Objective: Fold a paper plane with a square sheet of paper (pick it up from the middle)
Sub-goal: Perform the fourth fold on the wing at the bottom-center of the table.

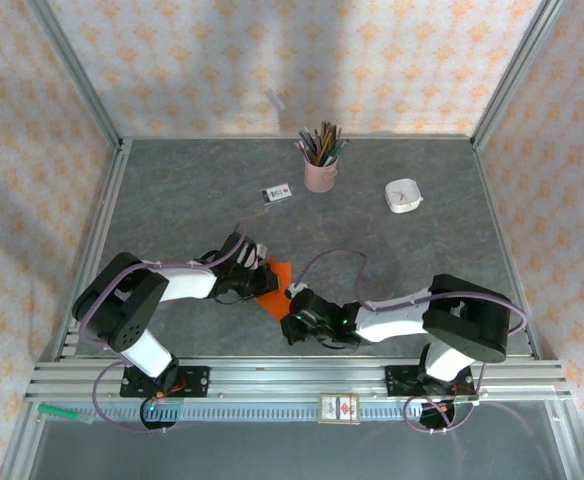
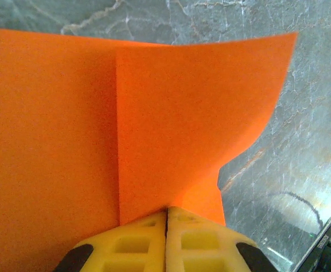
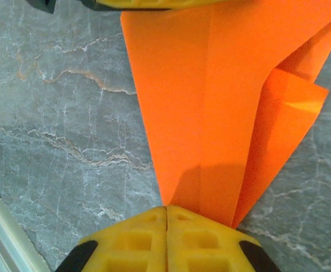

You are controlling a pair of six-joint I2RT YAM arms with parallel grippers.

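Grey marbled tabletop (image 1: pixel 422 250), floral-papered walls (image 1: pixel 272 60) behind. Near the front edge, mid-table: thin bright-orange sheet of paper (image 1: pixel 275 285), creased lengthwise with layered flaps. Clamped at opposite ends by left gripper (image 2: pixel 166 212) and right gripper (image 3: pixel 166 209), yellow fingers (image 3: pixel 137 238) pressed together. Judged midway, not yet a slim dart. Full outline hidden overhead by both grippers.
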